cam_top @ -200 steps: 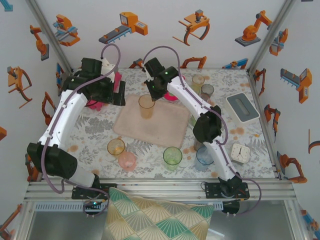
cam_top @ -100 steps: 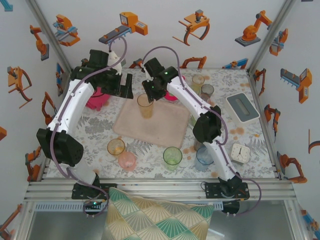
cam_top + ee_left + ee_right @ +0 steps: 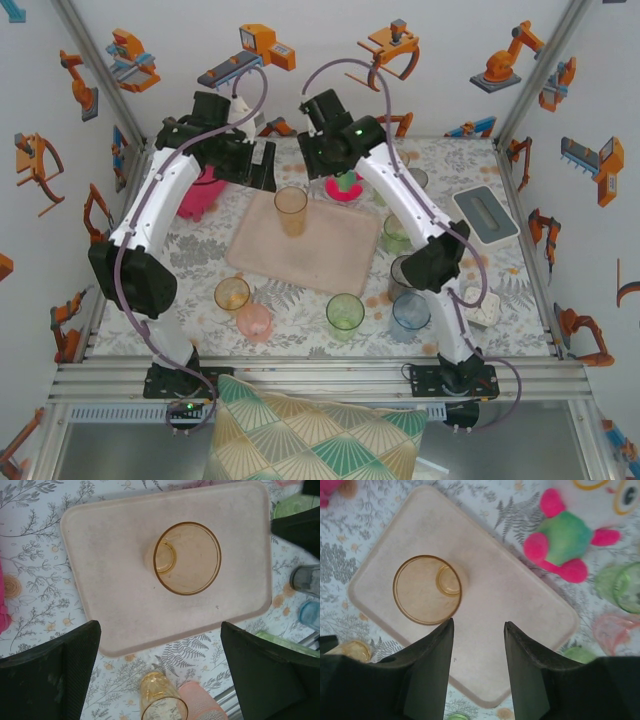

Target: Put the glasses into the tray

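Hovering over the tray (image 3: 325,255) with left fingers (image 3: 57,680) and right fingers (image 3: 427,675) spread empty, judging the glasses (image 3: 345,312) light, slick, best pinched at the rim.

I see amber glass (image 3: 427,590) upright on tray (image 3: 520,615), left of centre. Right end effector (image 3: 479,624) at bottom edge, fingers parted, nothing between. Plush toy (image 3: 565,540) upper right.

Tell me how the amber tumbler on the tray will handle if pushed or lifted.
The translucent amber tumbler stands upright on the flat beige tray; its base looks narrower than its rim, so a push near the top may tip it. Thin, see-through walls suggest it is light. Once down, it would likely roll in a curve.
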`<state>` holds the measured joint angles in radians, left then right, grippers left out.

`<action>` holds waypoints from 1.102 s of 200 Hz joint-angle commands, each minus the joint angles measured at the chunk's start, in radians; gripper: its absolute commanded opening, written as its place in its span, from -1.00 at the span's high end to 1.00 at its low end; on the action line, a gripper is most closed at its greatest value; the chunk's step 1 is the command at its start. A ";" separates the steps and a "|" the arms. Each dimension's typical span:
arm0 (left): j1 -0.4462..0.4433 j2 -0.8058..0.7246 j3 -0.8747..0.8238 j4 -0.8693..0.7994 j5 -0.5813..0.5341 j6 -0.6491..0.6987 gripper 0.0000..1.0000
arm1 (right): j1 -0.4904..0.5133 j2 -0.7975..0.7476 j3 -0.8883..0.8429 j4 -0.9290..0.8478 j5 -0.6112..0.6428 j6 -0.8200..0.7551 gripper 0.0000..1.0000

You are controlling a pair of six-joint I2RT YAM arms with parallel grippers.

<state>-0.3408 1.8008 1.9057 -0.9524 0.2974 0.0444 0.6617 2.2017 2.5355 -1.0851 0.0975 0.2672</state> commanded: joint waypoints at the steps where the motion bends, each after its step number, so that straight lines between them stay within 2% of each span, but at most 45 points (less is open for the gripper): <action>1: -0.022 0.034 0.040 -0.019 -0.007 0.031 -0.94 | -0.050 -0.154 -0.037 -0.039 0.115 0.075 0.13; 27: -0.050 0.083 0.049 -0.010 -0.040 0.038 -1.00 | -0.062 -0.317 -0.172 -0.028 0.150 0.087 0.13; 105: -0.099 0.185 0.026 0.050 -0.084 0.046 -0.78 | -0.060 -0.737 -0.642 -0.018 0.140 0.181 0.16; 137: -0.112 0.207 0.018 0.065 -0.126 0.055 -0.63 | -0.060 -0.840 -0.793 0.002 0.133 0.213 0.16; 150: -0.114 0.214 0.020 0.072 -0.131 0.053 -0.51 | -0.060 -0.874 -0.852 0.021 0.132 0.225 0.16; 164: -0.114 0.225 0.022 0.082 -0.130 0.049 -0.48 | -0.060 -0.901 -0.898 0.036 0.132 0.235 0.16; 183: -0.115 0.238 0.020 0.094 -0.123 0.053 -0.32 | -0.060 -0.926 -0.940 0.043 0.136 0.245 0.16; 220: -0.117 0.258 0.018 0.123 -0.127 0.046 -0.25 | -0.060 -0.982 -1.005 0.057 0.140 0.262 0.16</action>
<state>-0.4515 2.0365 1.9285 -0.8543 0.1753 0.0834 0.5972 1.2610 1.5623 -1.0607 0.2230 0.4984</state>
